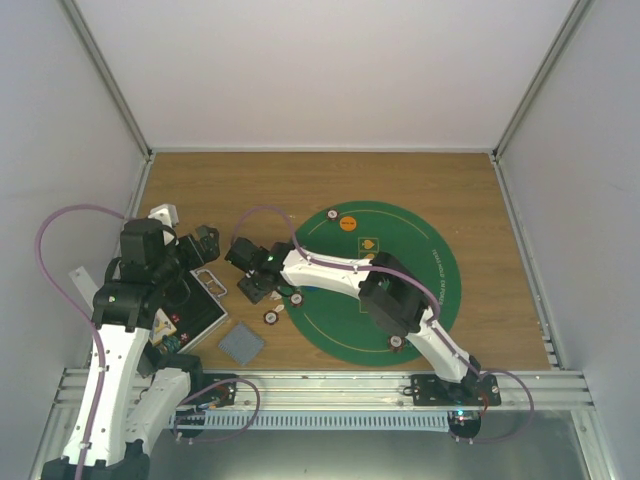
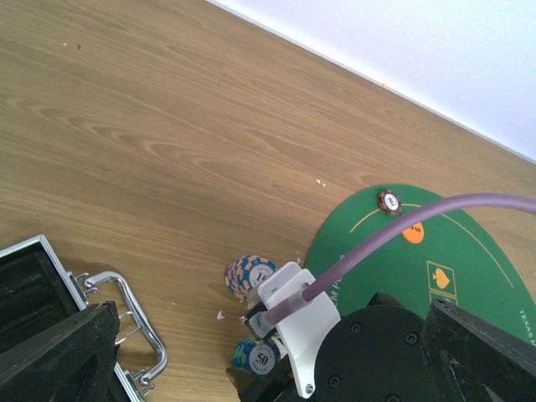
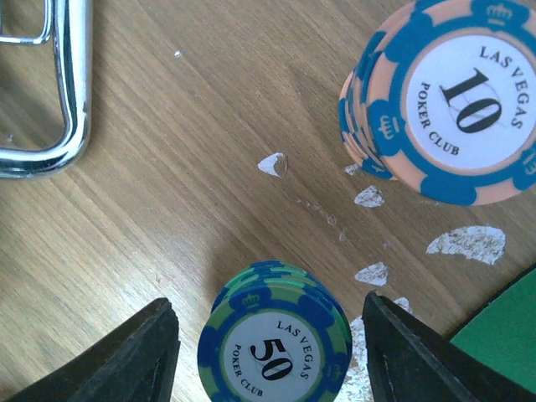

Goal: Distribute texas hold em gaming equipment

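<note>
A stack of green-and-blue 50 chips (image 3: 275,352) stands on the wooden counter (image 3: 167,184) squarely between the right fingers (image 3: 126,360), which are open, a sliver of wood showing on either side, gripping nothing. Past their tips to the right stands a stack of orange-and-blue 10 chips (image 3: 452,100), and to the left lies a metal handle (image 3: 71,92). The left fingers (image 2: 59,352) are spread wide and hold nothing.

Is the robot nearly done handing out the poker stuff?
Not yet. Done: one chip and the orange disc lie on the far side of the green mat, another chip near its close edge. In hand: the right end effector straddles the 50 stack, not yet squeezing. Left: the 10 stack, off the mat.
</note>
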Controlling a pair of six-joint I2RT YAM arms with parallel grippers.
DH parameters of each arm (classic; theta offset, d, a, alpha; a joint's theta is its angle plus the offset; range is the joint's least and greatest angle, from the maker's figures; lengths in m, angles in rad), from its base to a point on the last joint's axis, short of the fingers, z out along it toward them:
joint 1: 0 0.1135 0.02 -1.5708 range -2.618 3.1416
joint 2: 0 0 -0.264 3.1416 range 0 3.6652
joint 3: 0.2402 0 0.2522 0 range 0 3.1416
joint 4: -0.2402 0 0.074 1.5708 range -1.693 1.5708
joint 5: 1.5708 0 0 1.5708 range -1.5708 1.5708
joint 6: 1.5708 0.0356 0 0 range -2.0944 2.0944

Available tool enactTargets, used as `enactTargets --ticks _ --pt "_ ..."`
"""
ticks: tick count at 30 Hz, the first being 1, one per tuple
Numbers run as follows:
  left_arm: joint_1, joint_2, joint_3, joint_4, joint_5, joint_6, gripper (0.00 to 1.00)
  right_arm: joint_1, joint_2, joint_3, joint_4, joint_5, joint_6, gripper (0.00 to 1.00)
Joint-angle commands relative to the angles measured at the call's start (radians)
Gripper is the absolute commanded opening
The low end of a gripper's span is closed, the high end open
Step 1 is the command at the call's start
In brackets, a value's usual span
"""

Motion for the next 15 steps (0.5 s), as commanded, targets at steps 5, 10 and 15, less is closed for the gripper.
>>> enactTargets --ticks 5,10,15 --pt "0.008 -0.010 -0.008 0.060 0.023 0.002 0.99 0.010 0.022 0.033 -0.025 0.011 -0.003 0.54" --pt "0.008 -0.011 -0.007 0.061 0.023 0.002 0.99 0.011 0.028 0.035 -0.032 0.011 -0.002 0.53" --pt "0.007 -0.011 -0.004 0.061 0.027 0.001 0.99 0.011 0.028 0.033 -0.037 0.014 0.001 0.52"
